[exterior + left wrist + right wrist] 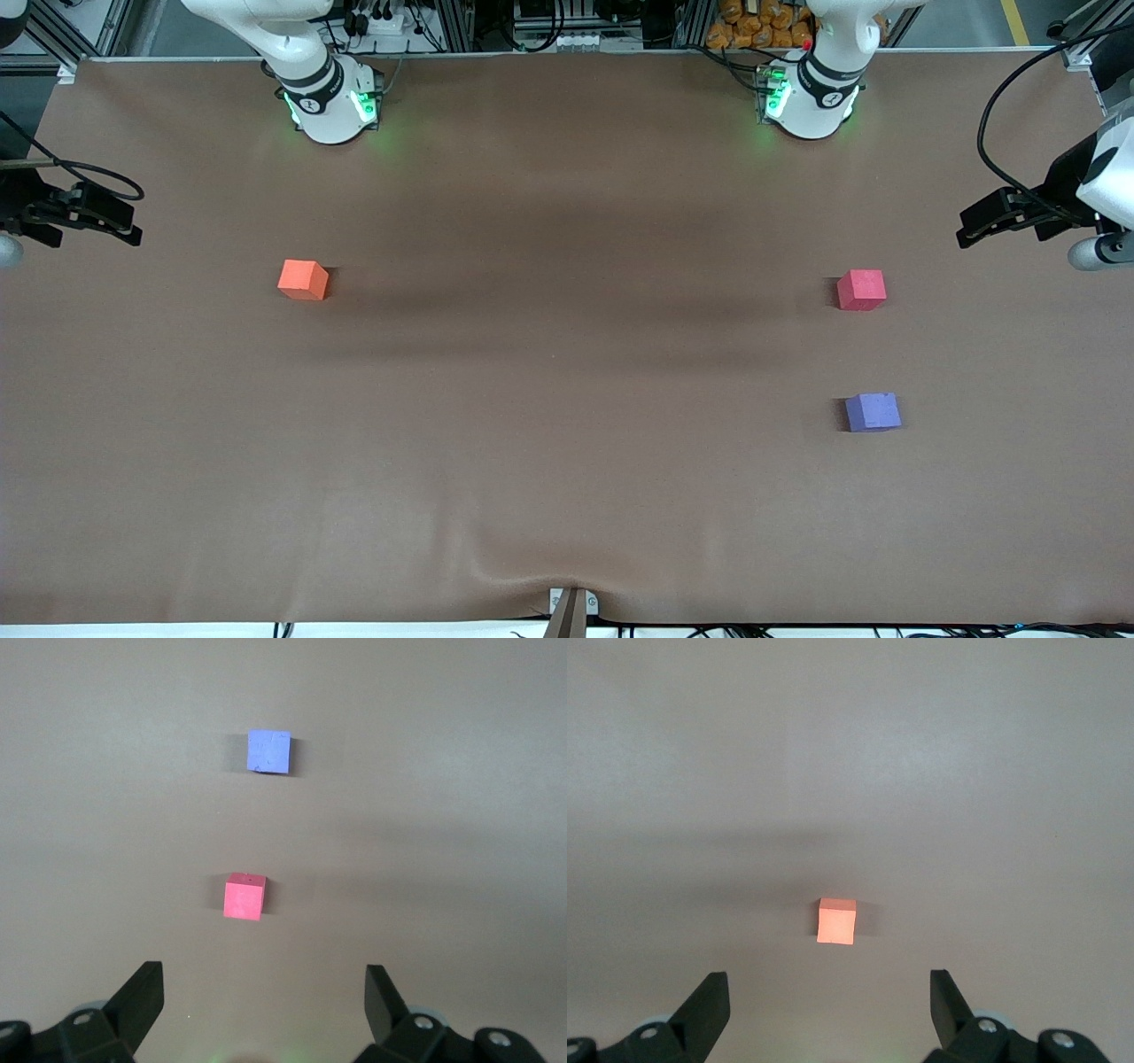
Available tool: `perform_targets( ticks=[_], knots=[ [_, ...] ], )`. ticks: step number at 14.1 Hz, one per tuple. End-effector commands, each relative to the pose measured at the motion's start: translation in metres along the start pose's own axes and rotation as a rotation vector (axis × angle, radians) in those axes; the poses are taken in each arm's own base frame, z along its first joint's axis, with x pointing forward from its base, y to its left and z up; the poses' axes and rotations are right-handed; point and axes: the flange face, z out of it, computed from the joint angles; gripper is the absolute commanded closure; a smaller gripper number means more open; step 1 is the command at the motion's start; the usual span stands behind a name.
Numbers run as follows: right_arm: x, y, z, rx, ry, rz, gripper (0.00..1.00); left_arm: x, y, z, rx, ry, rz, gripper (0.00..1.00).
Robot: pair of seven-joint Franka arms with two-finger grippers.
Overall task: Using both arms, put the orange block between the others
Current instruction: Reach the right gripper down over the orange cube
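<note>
Purple-blue cube nearest, red-pink cube and orange block farther; left gripper and right gripper wide, empty.

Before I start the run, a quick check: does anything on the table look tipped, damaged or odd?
Nothing stands out. The small matte orange cube, red-pink cube and purple-blue cube sit flat and intact, apart from one another.

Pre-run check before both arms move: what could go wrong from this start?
1. The orange cube sits at the right arm's end, the red-pink cube and purple-blue cube at the left arm's end: a long carry, probably a handover, where a drop is possible.
2. The gap between those two cubes looks modest; an open claw lowering there could knock one.
3. The orange cube lies square to the open right claw; if nudged askew, the claw may grip corners.
</note>
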Motion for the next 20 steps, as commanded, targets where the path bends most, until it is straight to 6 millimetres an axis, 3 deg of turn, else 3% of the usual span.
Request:
perform_targets(
  ticks=[1, 3, 6, 9, 12, 15, 17, 20],
  knots=[
    [-0.006, 0.004, 0.002, 0.014, -0.013, 0.010, 0.00, -0.005, 0.000, -0.009, 0.026, -0.008, 0.021, 0.00],
    [-0.009, 0.015, 0.005, 0.017, -0.042, 0.029, 0.00, -0.004, -0.001, -0.015, 0.023, 0.000, 0.019, 0.00],
    [-0.008, 0.013, 0.011, 0.018, -0.056, 0.026, 0.00, -0.004, -0.003, -0.015, 0.024, -0.001, 0.016, 0.00],
    [-0.005, 0.008, 0.040, 0.022, -0.114, 0.010, 0.00, -0.006, -0.006, -0.015, 0.026, -0.013, 0.011, 0.00],
    [-0.005, 0.008, 0.103, 0.028, -0.239, 0.011, 0.00, -0.013, -0.002, -0.015, 0.031, -0.037, 0.006, 0.00],
    [0.018, 0.012, 0.186, 0.034, -0.377, 0.018, 0.00, -0.018, 0.000, -0.019, 0.033, -0.031, 0.004, 0.00],
    [0.028, 0.014, 0.228, 0.035, -0.436, 0.017, 0.00, -0.018, 0.000, -0.019, 0.036, -0.032, 0.006, 0.00],
    [0.017, 0.019, 0.280, 0.038, -0.440, 0.027, 0.00, -0.019, -0.001, -0.019, 0.035, -0.032, 0.004, 0.00]
  ],
)
